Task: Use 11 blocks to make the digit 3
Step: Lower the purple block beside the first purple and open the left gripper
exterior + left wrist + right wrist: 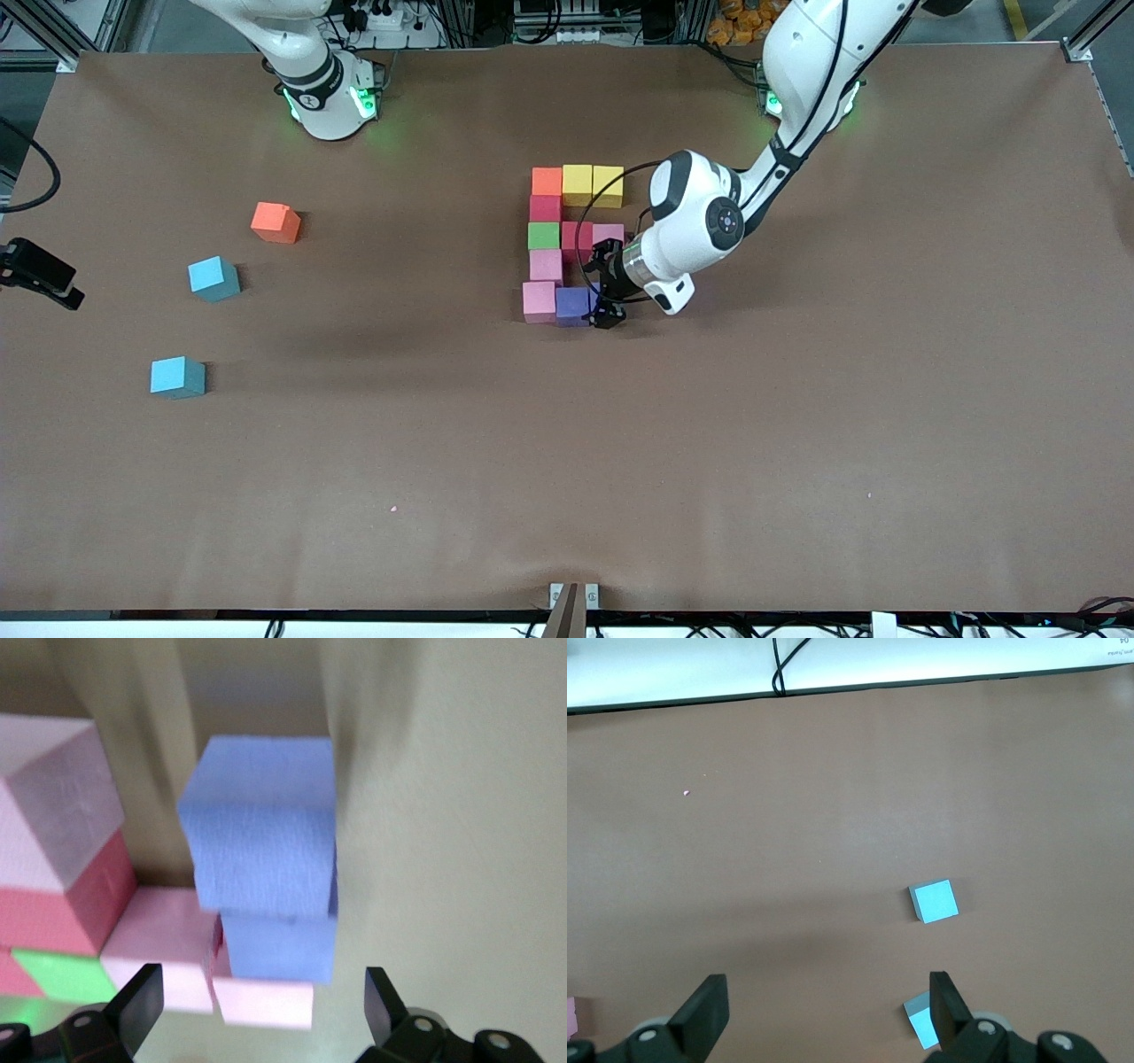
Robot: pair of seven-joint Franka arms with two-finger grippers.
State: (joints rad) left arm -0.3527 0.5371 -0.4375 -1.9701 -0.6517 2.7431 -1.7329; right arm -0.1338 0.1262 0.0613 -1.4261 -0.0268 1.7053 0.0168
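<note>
Near the centre of the front view, slightly above the middle, the blocks form an upside-down digit 3 [567,244] on the brown table [797,443]. Its top bar runs from an orange block [547,181] through two yellow blocks [578,183] and [608,185]. Down the column from the orange one come a red block [545,208], the green block [543,236], a pink block [546,265] and another pink block [539,300] at the bottom corner. The middle bar adds a second red block [576,237] and a third pink block [608,234] beside the green one. The bottom bar holds a purple block [574,305] touching the corner pink — the left wrist view shows a second purple block [263,835] set right against it, which the arm hides in the front view. The left gripper [604,288] hangs low over that end of the bottom bar, its jaws spread wide on either side of the purple cubes and touching neither. A loose orange cube [275,222] sits in the upper left of the front view, with two light-blue cubes [213,278] and [177,377] below it. The right gripper [824,1010] is at the far left edge of the front view — its wrist view shows it waiting above bare table with its jaws open and empty.
</note>
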